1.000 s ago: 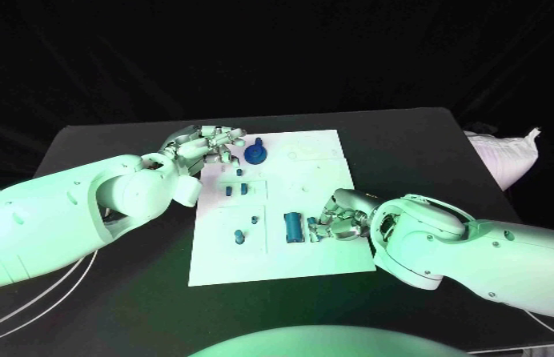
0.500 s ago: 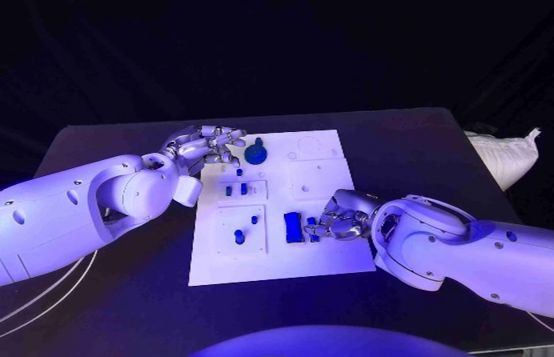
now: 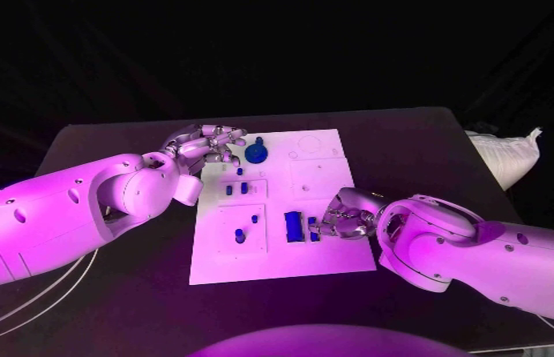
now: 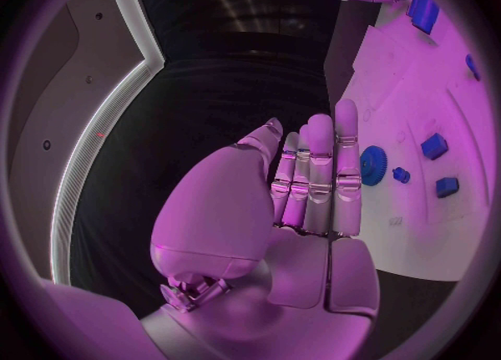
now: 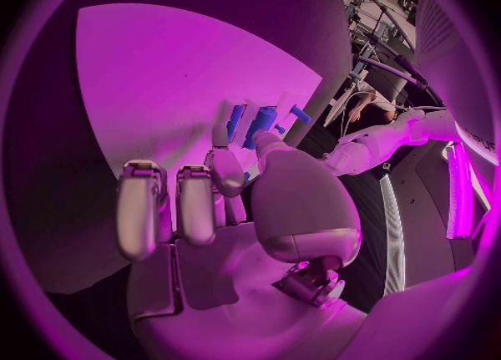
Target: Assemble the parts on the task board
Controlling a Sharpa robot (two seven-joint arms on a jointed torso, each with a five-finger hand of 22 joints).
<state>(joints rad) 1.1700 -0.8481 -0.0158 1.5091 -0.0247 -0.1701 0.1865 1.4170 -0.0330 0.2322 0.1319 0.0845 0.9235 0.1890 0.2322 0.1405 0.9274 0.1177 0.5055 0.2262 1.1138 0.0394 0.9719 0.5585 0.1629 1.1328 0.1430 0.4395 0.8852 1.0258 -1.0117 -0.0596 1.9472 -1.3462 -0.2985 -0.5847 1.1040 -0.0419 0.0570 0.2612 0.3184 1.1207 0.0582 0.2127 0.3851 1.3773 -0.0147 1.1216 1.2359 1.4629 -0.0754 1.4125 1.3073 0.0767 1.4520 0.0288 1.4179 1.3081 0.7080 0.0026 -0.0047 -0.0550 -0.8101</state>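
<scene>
The white task board (image 3: 318,261) lies in the middle of the black table. My left hand (image 3: 208,145) hovers at the board's far left corner with its fingers (image 4: 318,172) straight and nothing in them, just beside a round blue gear part (image 3: 255,153) (image 4: 372,164). My right hand (image 3: 343,219) hovers over the board's near right area. Its thumb and a finger (image 5: 235,164) are empty above a small blue part (image 3: 311,227) (image 5: 261,122) next to a long blue block (image 3: 293,226). Small blue parts stand in the left-hand panels (image 3: 235,189) (image 3: 239,234).
Round recesses (image 3: 310,145) mark the board's far right area. Black table surface (image 3: 104,141) surrounds the board on all sides. A white bag (image 3: 508,153) lies past the table's right edge.
</scene>
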